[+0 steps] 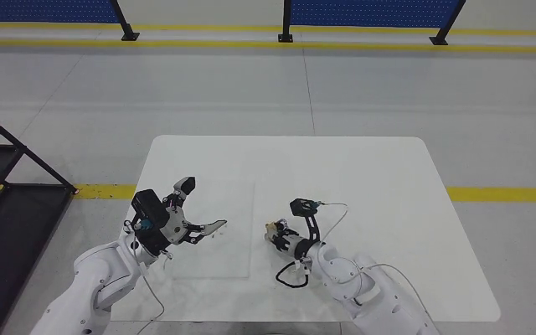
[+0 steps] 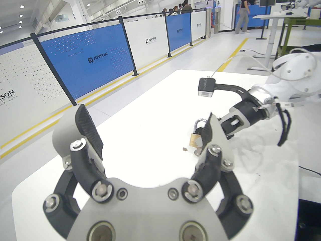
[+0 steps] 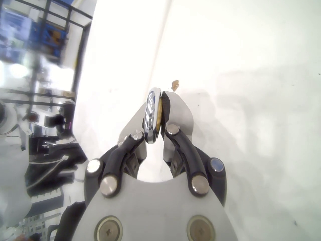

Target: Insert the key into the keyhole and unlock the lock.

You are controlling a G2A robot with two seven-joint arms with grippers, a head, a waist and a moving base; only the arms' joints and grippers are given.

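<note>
A small brass padlock [image 2: 194, 138] with a silver shackle [image 3: 150, 116] is held just above the white table [image 1: 368, 176]. My right gripper [image 3: 160, 94] is shut on it, near the table's front middle [image 1: 275, 230]. A tiny brown piece [image 3: 174, 84], too small to identify, lies on the table just beyond the lock and also appears in the left wrist view [image 2: 185, 149]. I cannot make out a key for certain. My left gripper [image 1: 205, 202] hovers open to the left of the lock with nothing between its fingers [image 2: 87, 126].
A faint seam line [image 1: 253, 226] runs across the tabletop between the two arms. A black metal frame [image 1: 33, 167] stands off the table's left side. Blue barrier panels [image 1: 368, 10] line the far floor.
</note>
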